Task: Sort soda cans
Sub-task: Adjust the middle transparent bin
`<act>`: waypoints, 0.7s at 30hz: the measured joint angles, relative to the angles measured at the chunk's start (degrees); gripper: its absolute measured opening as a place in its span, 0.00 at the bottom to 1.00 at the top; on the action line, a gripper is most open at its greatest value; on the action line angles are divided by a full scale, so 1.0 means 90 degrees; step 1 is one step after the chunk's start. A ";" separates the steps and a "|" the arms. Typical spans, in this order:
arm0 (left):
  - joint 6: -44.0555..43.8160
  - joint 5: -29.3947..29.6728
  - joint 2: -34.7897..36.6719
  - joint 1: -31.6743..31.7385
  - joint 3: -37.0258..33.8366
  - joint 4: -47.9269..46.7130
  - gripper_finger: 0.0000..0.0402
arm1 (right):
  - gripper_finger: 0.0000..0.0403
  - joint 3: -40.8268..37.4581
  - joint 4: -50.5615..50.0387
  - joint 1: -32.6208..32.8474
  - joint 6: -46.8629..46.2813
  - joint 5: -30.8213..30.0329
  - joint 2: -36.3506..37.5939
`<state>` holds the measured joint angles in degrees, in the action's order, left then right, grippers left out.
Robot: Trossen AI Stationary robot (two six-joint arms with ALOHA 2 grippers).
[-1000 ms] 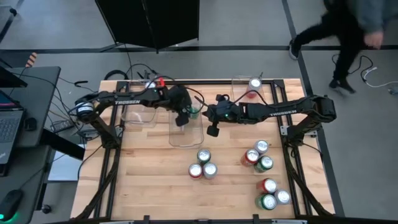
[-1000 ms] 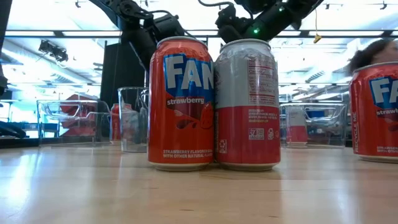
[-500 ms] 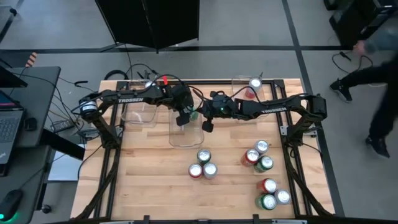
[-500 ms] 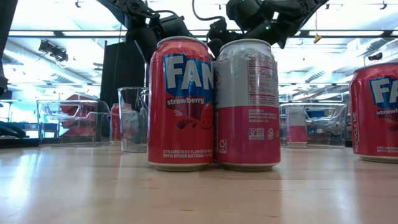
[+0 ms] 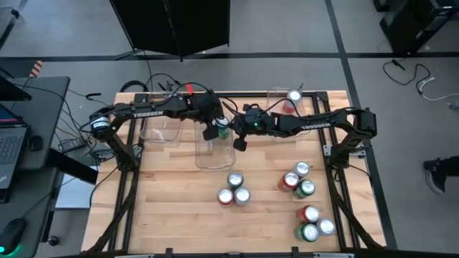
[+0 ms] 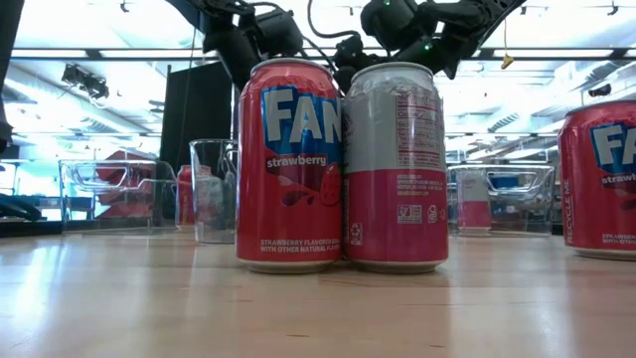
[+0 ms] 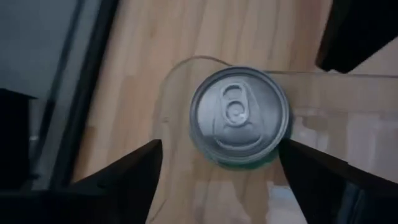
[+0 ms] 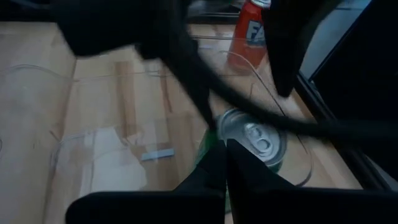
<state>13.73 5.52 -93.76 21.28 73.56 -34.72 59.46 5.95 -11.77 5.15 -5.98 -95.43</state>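
Green soda can [image 7: 240,116] stands upright in the clear bin [image 5: 214,152] near the table's [image 5: 179,215] far edge; left gripper [image 5: 213,133] spread above it, right gripper [image 5: 240,144] closed beside.

From my station I look down on a grey floor [image 5: 301,43] crossed by darker seams. A black panel [image 5: 172,25] stands at twelve o'clock from the wooden table [image 5: 172,215]. At nine o'clock sits a dark desk [image 5: 29,143] with a laptop [image 5: 8,147], and cables [image 5: 154,80] trail between it and the table. More cable [image 5: 423,79] lies loose at two o'clock. A person's shoe [image 5: 439,172] shows at three o'clock. At table height I see bright ceiling lights [image 6: 99,30].
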 joint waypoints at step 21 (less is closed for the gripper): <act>0.0118 -0.2667 0.1869 -0.2004 -0.1561 -0.0373 0.02 | 0.00 0.0000 -0.0664 0.0195 0.0117 -0.0002 0.0354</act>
<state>14.79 -18.49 -76.94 3.25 59.51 -38.07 59.46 -0.03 -10.01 6.20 -6.00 -92.25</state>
